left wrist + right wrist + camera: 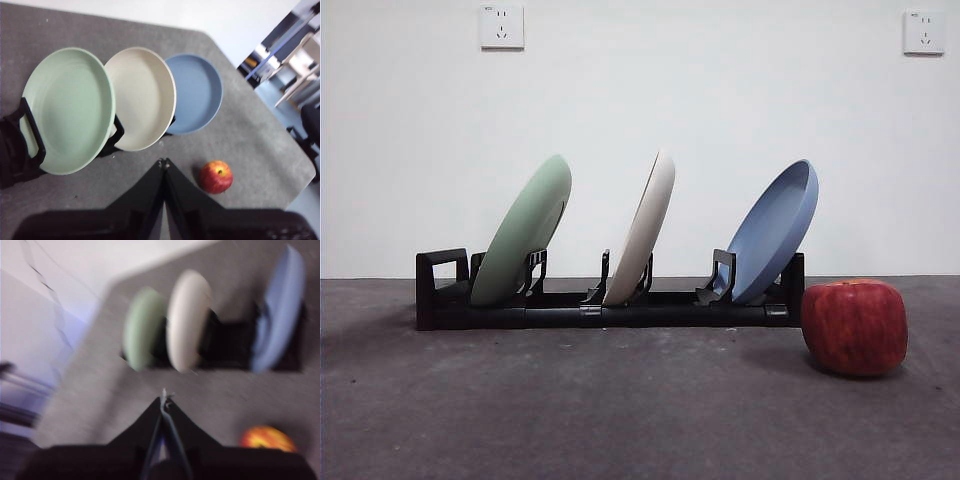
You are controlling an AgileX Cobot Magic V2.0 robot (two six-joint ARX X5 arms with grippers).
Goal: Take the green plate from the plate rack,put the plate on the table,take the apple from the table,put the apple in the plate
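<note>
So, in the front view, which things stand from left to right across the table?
Black rack's loop end piece → pale mint green round plate → cream-white plate → blue plate → deep red apple.

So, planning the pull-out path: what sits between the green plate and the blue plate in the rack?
Only the cream-white plate stands between the green plate and the blue plate, as the front view shows.
</note>
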